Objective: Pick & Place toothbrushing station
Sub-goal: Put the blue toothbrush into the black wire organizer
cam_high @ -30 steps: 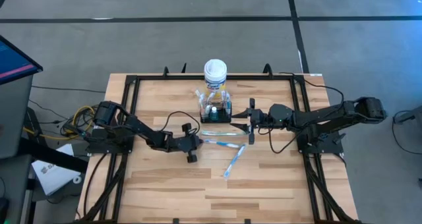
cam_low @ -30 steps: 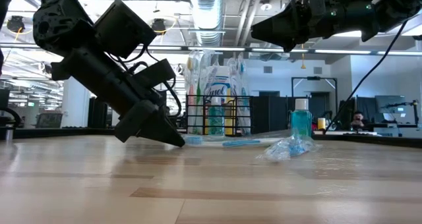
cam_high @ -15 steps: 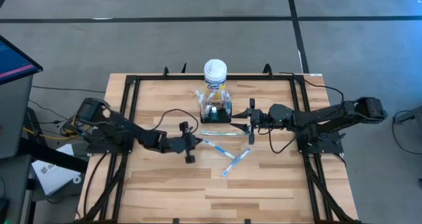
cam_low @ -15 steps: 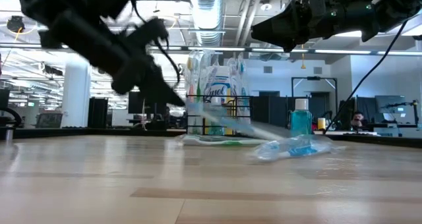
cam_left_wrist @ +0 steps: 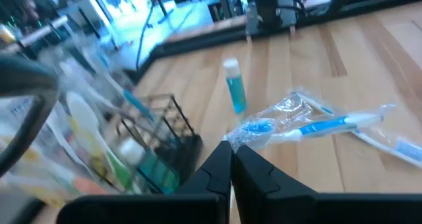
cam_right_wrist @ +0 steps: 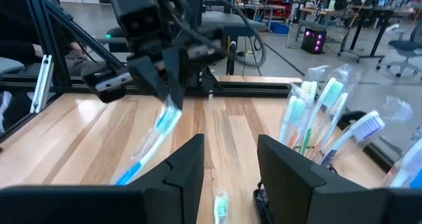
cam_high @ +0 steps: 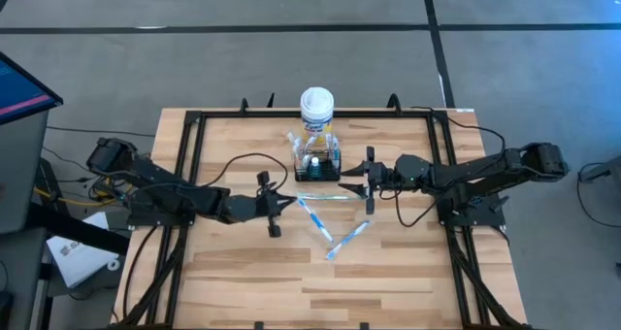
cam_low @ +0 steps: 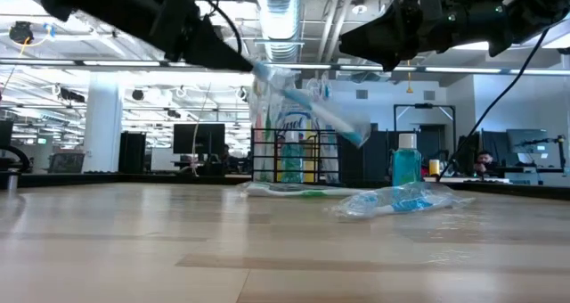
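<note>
The black wire-mesh caddy (cam_high: pixel 318 165) stands at the table's middle back, holding several toothbrushes (cam_right_wrist: pixel 315 112), in front of the yellow canister (cam_high: pixel 317 112). My left gripper (cam_high: pixel 282 203) is raised above the table (cam_low: pixel 233 61) and shut on a plastic-wrapped blue-and-white toothbrush (cam_high: pixel 314 220). My right gripper (cam_high: pixel 368 185) is open and empty, hovering just right of the caddy, also seen in its wrist view (cam_right_wrist: pixel 231 166). Two more wrapped toothbrushes lie flat on the table, one in front of the caddy (cam_high: pixel 325 196) and one nearer (cam_high: pixel 347 241). My left gripper pinches the wrapped toothbrush by one end (cam_low: pixel 265 72) between its two shut fingers, coming level from the table's left. The brush is lifted clear of the table and slants down and away from the fingers, its free end (cam_low: pixel 354 135) lowest.
A small bottle of blue liquid (cam_low: pixel 406 165) stands near the caddy. A black frame (cam_high: pixel 194 126) runs around the table's edges. Bare wood lies along the table's near half (cam_high: pixel 320 291).
My left gripper has risen nearly straight up, staying shut. The toothbrush it holds has come off the table, where it lay level, and now hangs slanted with its free end swung toward the near edge. The nearer loose toothbrush has turned slightly.
</note>
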`<state>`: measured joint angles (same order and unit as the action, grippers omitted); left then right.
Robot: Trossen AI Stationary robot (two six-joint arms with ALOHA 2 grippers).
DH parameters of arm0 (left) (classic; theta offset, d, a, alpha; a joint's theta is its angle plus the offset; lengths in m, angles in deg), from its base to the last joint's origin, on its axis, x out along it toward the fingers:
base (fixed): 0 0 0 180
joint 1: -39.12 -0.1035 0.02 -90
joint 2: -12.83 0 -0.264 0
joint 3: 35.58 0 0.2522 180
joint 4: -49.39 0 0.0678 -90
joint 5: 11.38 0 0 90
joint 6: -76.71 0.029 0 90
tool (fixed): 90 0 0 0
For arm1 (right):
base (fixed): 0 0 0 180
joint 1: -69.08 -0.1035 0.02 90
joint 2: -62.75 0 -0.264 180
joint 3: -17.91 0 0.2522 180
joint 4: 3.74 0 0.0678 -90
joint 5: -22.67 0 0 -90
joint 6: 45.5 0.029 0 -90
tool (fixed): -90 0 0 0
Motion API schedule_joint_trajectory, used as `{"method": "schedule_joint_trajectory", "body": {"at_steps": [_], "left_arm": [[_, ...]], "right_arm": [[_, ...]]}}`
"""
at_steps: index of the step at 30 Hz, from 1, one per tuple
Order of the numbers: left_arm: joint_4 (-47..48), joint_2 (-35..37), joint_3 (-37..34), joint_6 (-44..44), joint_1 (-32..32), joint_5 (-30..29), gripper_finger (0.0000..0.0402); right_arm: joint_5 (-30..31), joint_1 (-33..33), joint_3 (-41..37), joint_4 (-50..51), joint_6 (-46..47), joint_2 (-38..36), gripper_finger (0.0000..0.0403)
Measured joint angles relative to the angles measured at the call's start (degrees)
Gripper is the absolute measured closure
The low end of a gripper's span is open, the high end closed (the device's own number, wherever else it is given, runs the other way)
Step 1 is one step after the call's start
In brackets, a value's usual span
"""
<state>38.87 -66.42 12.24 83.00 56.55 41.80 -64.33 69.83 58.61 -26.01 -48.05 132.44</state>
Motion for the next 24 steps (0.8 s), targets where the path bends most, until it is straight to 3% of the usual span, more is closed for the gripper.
{"method": "schedule_joint_trajectory", "body": {"at_steps": [24], "left_arm": [[6.7,0.0,14.3,25.0,1.6,-0.8,0.0401]], "right_arm": [[-8.9,-0.1,1.4,-0.5,11.6,0.0,0.0272]]}}
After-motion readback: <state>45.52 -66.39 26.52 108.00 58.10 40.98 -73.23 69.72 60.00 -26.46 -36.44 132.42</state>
